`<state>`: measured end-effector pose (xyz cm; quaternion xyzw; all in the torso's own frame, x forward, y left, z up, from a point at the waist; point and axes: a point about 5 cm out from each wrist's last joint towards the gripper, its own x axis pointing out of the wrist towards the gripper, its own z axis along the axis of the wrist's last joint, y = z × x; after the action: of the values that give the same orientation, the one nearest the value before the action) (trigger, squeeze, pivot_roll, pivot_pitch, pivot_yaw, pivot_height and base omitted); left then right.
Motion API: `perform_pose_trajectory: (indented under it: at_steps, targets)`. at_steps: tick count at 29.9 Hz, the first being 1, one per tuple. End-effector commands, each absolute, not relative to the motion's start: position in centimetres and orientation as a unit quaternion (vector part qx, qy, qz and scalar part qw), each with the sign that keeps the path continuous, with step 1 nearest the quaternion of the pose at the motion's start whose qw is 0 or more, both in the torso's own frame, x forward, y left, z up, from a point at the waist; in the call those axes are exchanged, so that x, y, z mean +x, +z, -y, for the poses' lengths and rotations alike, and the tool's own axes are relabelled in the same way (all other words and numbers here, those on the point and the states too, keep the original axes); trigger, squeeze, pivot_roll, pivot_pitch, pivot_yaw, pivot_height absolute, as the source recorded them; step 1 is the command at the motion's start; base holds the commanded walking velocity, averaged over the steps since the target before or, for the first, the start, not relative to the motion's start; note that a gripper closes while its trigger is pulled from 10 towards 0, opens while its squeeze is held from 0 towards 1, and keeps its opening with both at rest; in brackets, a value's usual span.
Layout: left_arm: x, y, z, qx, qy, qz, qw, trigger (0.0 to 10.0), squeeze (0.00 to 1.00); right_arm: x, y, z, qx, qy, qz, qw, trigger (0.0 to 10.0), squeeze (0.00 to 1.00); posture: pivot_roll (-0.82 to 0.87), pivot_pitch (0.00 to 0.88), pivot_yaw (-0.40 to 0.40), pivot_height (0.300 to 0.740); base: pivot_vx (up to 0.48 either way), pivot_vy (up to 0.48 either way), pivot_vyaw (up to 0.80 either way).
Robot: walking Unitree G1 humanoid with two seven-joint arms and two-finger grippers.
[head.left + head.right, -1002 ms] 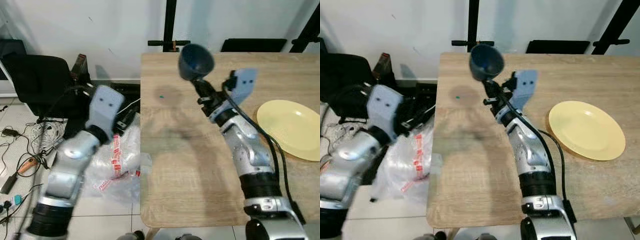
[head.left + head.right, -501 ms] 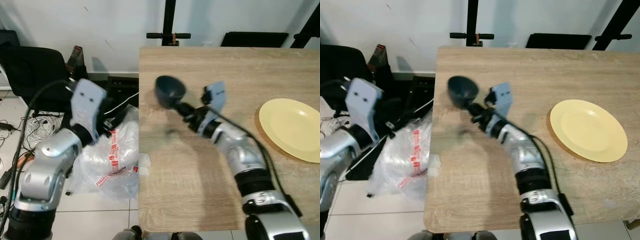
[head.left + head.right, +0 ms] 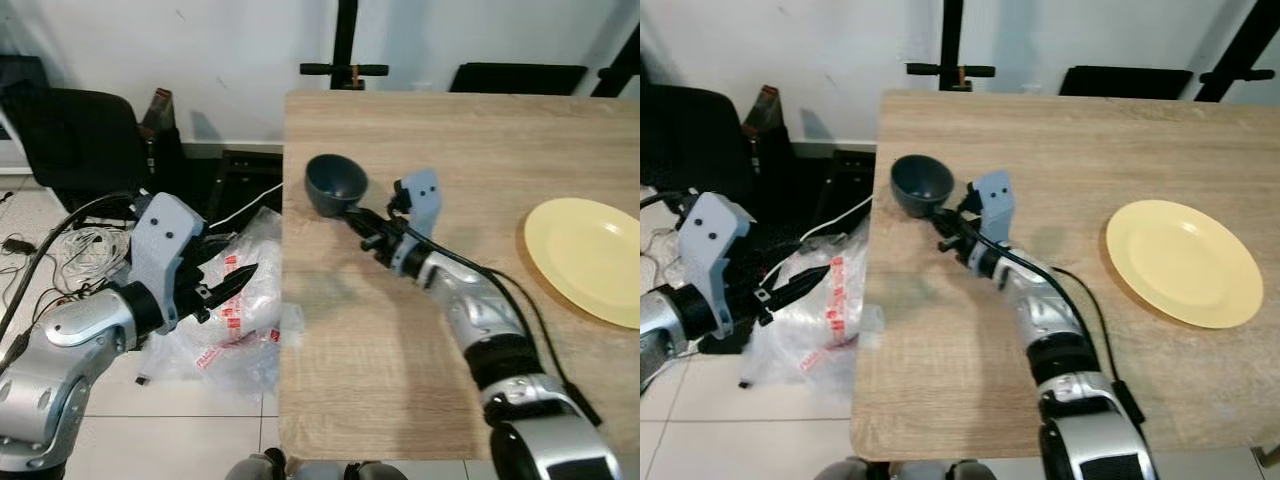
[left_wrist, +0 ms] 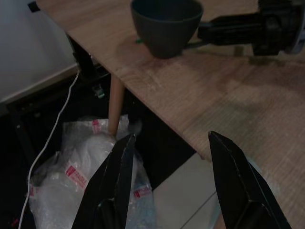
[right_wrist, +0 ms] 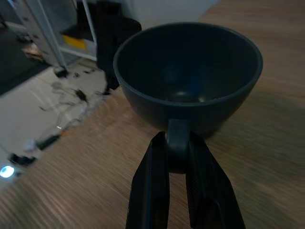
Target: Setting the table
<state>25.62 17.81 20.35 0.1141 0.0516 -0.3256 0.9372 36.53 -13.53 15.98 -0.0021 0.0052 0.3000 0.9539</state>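
Right wrist view: right gripper [image 5: 178, 157] jaws clamped tight on handle of dark blue-grey cup [image 5: 188, 78], cup upright on wooden table [image 5: 267, 157] just past fingertips, no logo on it. Left gripper [image 4: 169, 179] jaws spread wide, holding nothing, hanging off table edge; below jaws, clear plastic bags [image 3: 235, 310] with red print, lettering too blurry to read. Yellow plate [image 3: 590, 258] well to the right of cup, edge cut off.
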Motion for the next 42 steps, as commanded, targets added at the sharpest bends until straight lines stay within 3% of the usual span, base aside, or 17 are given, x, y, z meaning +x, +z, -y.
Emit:
perform_pose_trajectory:
  at_steps: [1, 13, 14, 15, 16, 23, 24, 25, 26, 34, 38, 42]
  targets:
    - [25.5, 19.8, -17.7, 0.115, -0.331, -0.064, 0.935, 10.0, 0.0, 36.0, 16.2, 13.5, -0.032, 0.318, 0.007, 0.947, 10.0, 0.0, 0.0, 0.096, 0.05, 0.74, 0.0, 0.0, 0.0]
    - [25.5, 19.4, -16.7, 0.107, -0.343, -0.068, 0.931, 10.0, 0.0, 35.9, 16.7, 13.6, -0.074, 0.329, 0.02, 0.941, 10.0, 0.0, -0.02, 0.076, 0.054, 0.74, 0.0, 0.0, 0.0]
    - [25.5, 19.4, -16.6, 0.106, -0.343, -0.068, 0.931, 10.0, 0.0, 35.9, 16.9, 13.7, -0.075, 0.325, 0.021, 0.943, 10.0, 0.48, -0.02, 0.075, 0.054, 0.74, 0.0, 0.0, 0.0]
    - [25.5, 19.4, -16.6, 0.105, -0.343, -0.067, 0.931, 10.0, 0.0, 36.0, 17.0, 13.8, -0.075, 0.32, 0.023, 0.944, 10.0, 0.85, -0.02, 0.074, 0.055, 0.74, 0.0, 0.0, 0.0]
    - [25.5, 19.4, -16.6, 0.105, -0.343, -0.067, 0.931, 10.0, 0.0, 36.0, 17.2, 14.0, -0.075, 0.318, 0.024, 0.945, 10.0, 1.0, -0.02, 0.074, 0.055, 0.74, 0.0, 0.0, 0.0]
    - [25.7, 19.3, -16.3, 0.103, -0.344, -0.066, 0.931, 10.0, 0.0, 35.7, 17.8, 14.7, -0.064, 0.311, 0.034, 0.948, 10.0, 1.0, -0.03, 0.075, 0.058, 0.74, 0.0, 0.0, 0.0]
    - [25.7, 19.2, -16.3, 0.102, -0.345, -0.066, 0.931, 10.0, 0.0, 35.7, 18.0, 14.9, -0.062, 0.307, 0.041, 0.949, 10.0, 0.49, -0.04, 0.073, 0.058, 0.74, 0.0, 0.0, 0.0]
    - [25.8, 19.2, -16.2, 0.102, -0.345, -0.066, 0.931, 10.0, 0.0, 35.6, 18.2, 15.0, -0.061, 0.303, 0.045, 0.95, 10.0, 0.49, -0.04, 0.073, 0.058, 0.74, 0.0, 0.0, 0.0]
    - [25.8, 19.2, -16.2, 0.101, -0.345, -0.065, 0.931, 10.0, 0.0, 35.5, 18.4, 15.2, -0.057, 0.301, 0.05, 0.951, 10.0, 0.0, -0.04, 0.073, 0.058, 0.74, 0.0, 0.0, 0.0]
    - [25.9, 18.9, -15.6, 0.098, -0.342, -0.061, 0.933, 10.0, 0.0, 33.7, 19.4, 17.7, -0.033, 0.261, 0.078, 0.962, 10.0, 0.0, -0.05, 0.072, 0.053, 0.74, 0.0, 0.0, 0.0]
    - [26.7, 18.2, -15.3, 0.114, -0.242, -0.032, 0.963, 10.0, 0.0, 29.5, 19.5, 20.2, 0.032, 0.157, 0.129, 0.979, 10.0, 0.0, -0.05, 0.074, 0.063, 0.74, 0.0, 0.0, 0.0]
    - [27.0, 18.0, -15.5, 0.097, -0.171, -0.018, 0.98, 10.0, 0.0, 27.3, 18.4, 19.7, 0.064, 0.092, 0.143, 0.983, 10.0, 0.0, -0.07, 0.08, 0.079, 0.74, 0.0, 0.0, 0.0]
